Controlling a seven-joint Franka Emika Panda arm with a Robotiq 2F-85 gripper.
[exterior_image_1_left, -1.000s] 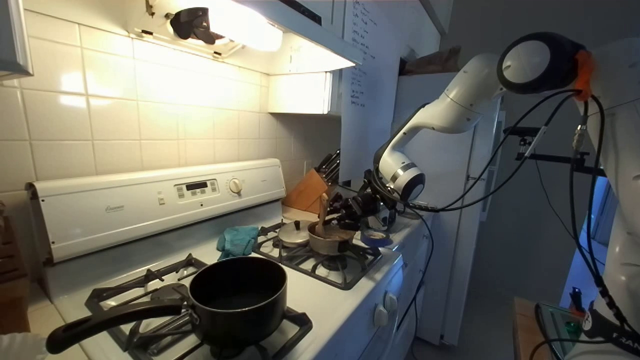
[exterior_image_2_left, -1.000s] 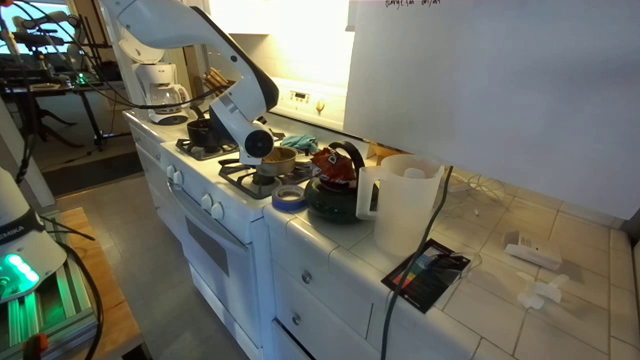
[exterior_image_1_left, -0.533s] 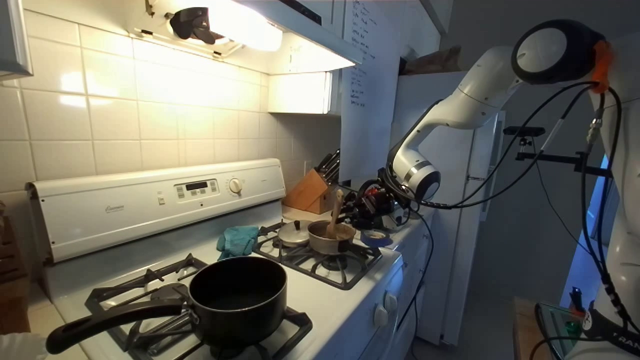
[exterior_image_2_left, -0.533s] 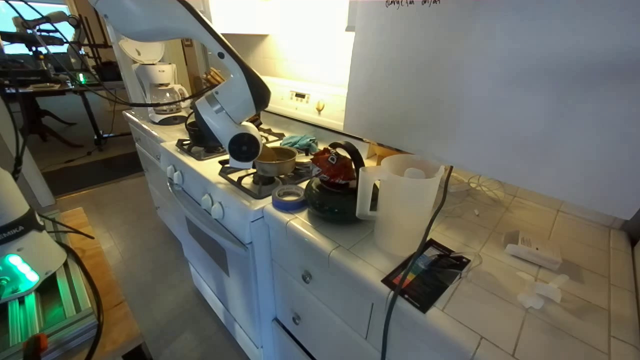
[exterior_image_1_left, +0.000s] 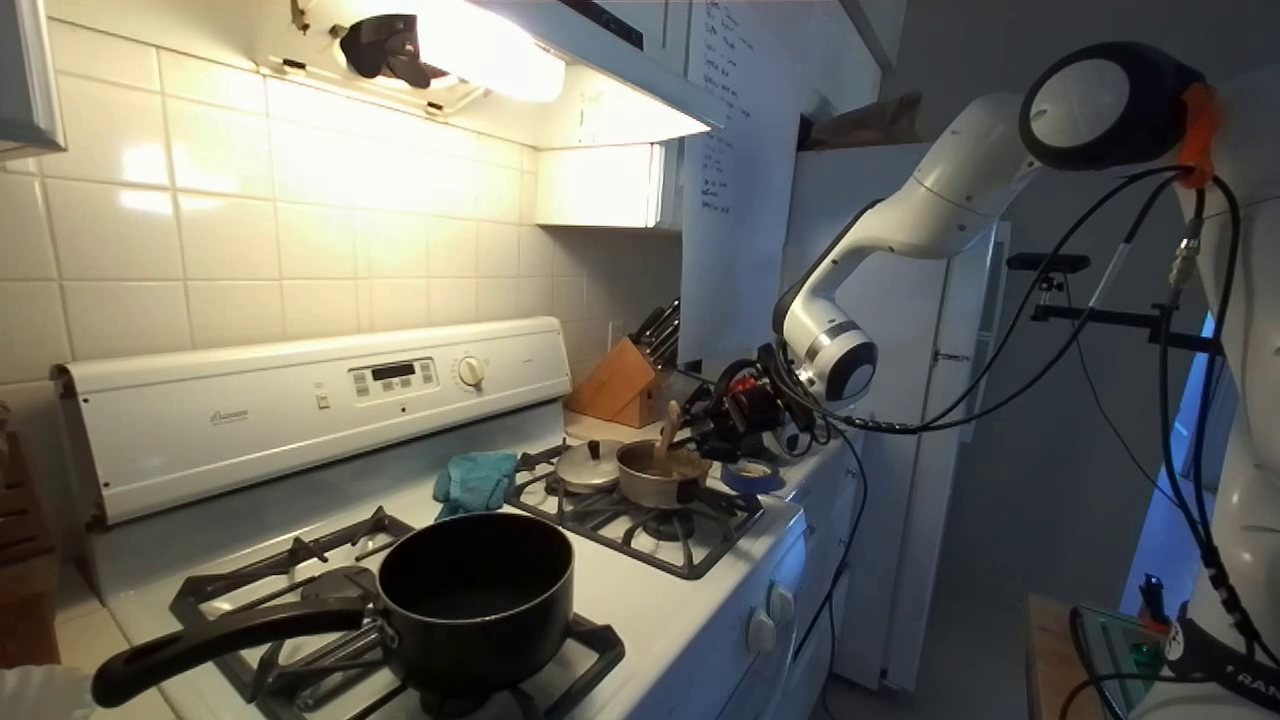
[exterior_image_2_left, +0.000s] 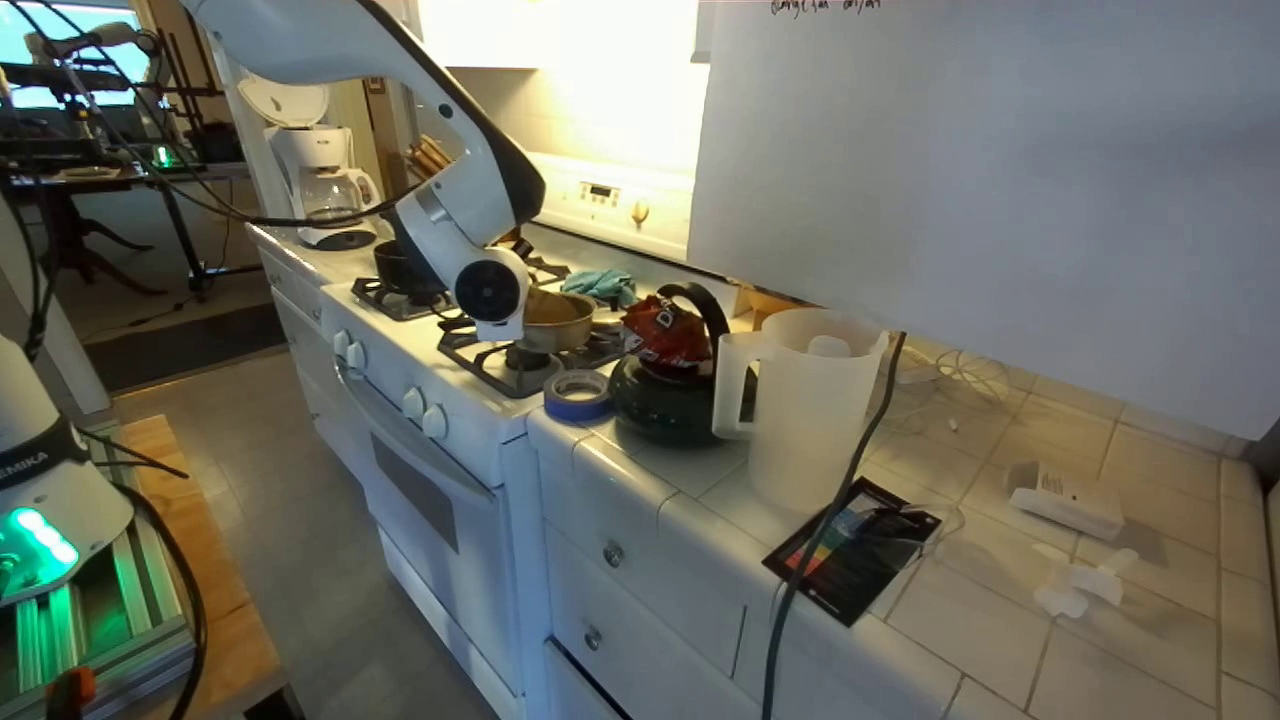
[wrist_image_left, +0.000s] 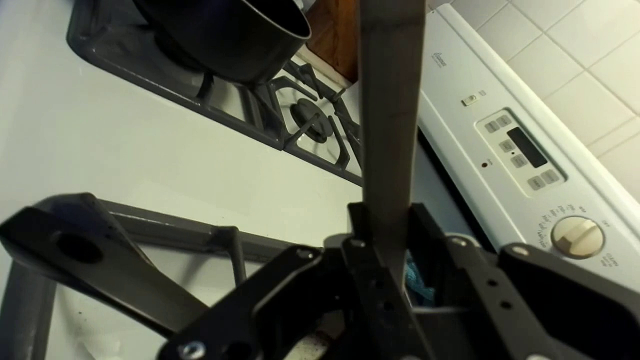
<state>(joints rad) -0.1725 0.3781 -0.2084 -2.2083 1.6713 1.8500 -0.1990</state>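
In the wrist view a flat wooden spoon handle (wrist_image_left: 392, 115) stands between the black fingers of my gripper (wrist_image_left: 385, 220), which are shut on it. An exterior view shows the wooden spoon (exterior_image_1_left: 668, 436) leaning with its lower end down inside a small metal pot (exterior_image_1_left: 655, 488). That pot rests on a burner grate and holds something brownish. Its dark handle (wrist_image_left: 115, 270) crosses the lower left of the wrist view. The spoon's lower end is hidden in the pot. In the other outside picture the arm covers my gripper, and the pot (exterior_image_2_left: 562, 325) shows beside it.
A metal lid (exterior_image_1_left: 588, 470) and a teal cloth (exterior_image_1_left: 475, 484) lie beside the pot. A black saucepan (exterior_image_1_left: 480, 610) sits on the nearer grate. Blue tape (exterior_image_2_left: 580, 398), a dark kettle (exterior_image_2_left: 662, 405) with a red bag (exterior_image_2_left: 665, 335), and a pitcher (exterior_image_2_left: 815, 420) stand on the counter.
The arm has drawn back from the pot's far side toward its own base, carrying the spoon along. Over the last half second the spoon's top has come down slightly.
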